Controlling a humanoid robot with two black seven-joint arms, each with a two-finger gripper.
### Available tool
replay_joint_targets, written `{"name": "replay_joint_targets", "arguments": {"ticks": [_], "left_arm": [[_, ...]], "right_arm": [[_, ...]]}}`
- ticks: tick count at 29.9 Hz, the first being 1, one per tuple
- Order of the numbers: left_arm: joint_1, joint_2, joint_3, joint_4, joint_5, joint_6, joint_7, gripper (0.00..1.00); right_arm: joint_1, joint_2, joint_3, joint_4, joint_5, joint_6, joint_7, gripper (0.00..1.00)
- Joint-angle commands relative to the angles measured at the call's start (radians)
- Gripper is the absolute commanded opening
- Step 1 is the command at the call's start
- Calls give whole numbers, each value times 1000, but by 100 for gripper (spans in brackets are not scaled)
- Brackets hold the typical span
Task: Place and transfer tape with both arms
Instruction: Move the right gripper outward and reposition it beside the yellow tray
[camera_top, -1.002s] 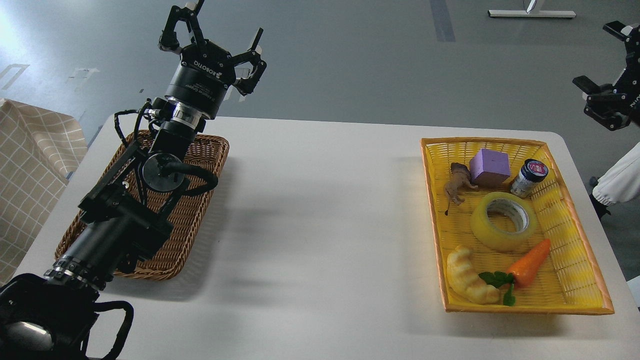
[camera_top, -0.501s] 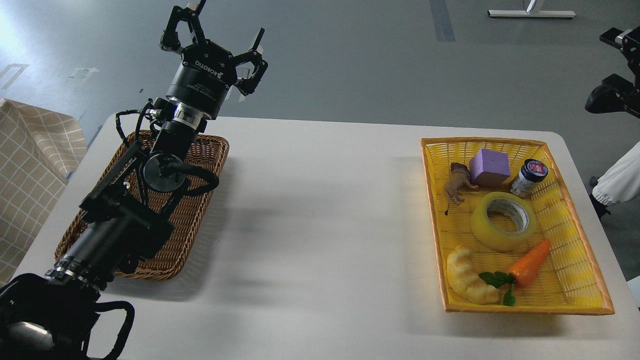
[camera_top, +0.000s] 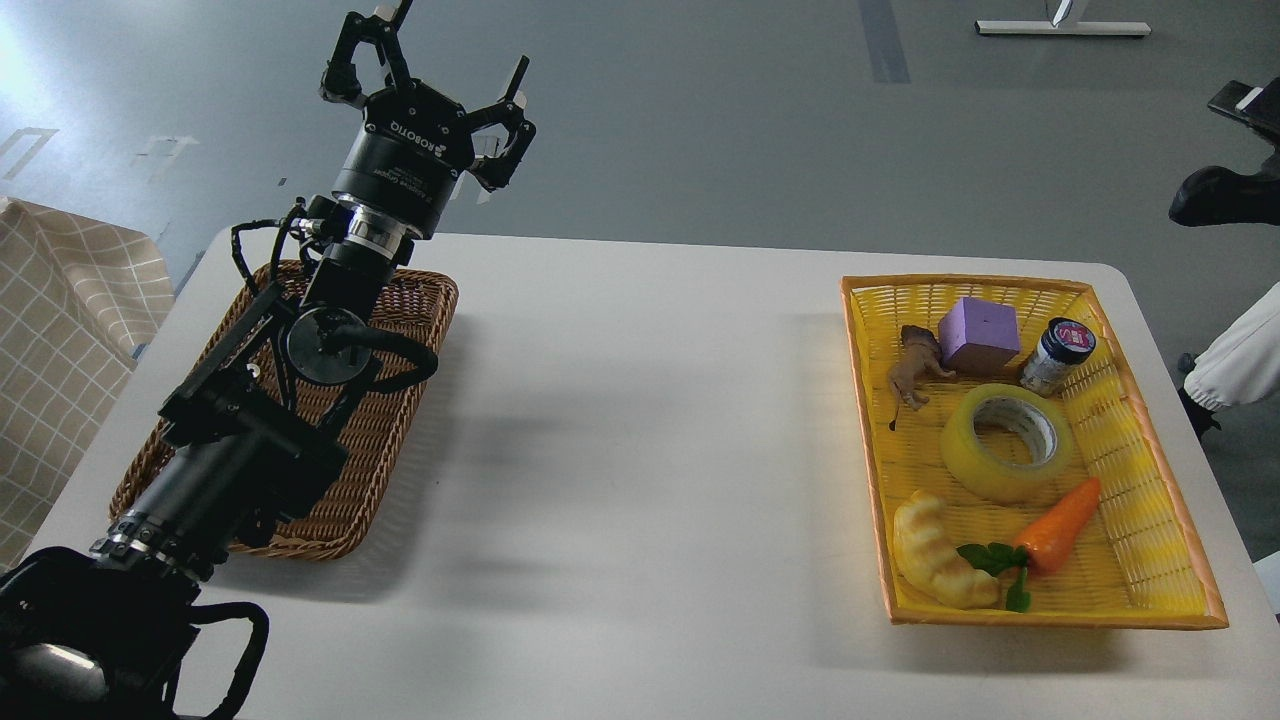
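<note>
Left gripper (camera_top: 425, 75) hangs wide and empty, the tape (camera_top: 1007, 441) well off to its right in the yellow basket (camera_top: 1150, 440); right gripper (camera_top: 1232, 150) barely shows, state unclear, perhaps awaiting pickup.

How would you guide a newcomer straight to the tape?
Find the yellow basket on the table's right side. The tape lies flat mid-basket, between the purple block and the carrot. It is the only ring, translucent yellow with a pale core.
</note>
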Motion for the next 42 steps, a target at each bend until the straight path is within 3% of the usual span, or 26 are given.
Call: {"name": "replay_joint_targets", "arguments": {"ticks": [1,6,11,24,42], "left_arm": [[3,2,0,0,0,0,0,98],[4,1,0,-1,-2,0,0,98],[6,1,0,0,0,0,0,98],[6,8,-2,-1,0,0,0,98],[6,11,-3,-1,0,0,0,98]], "right_arm": [[-10,-35,-3,20,-2,0,0,100],[-74,-122,-3,67,-49,0,2,100],[-91,-127,-3,83,-206,0,2,100],[-81,-124,-142,83,-321,0,5,100],[-82,67,-365,29,-511,0,3,98]]}}
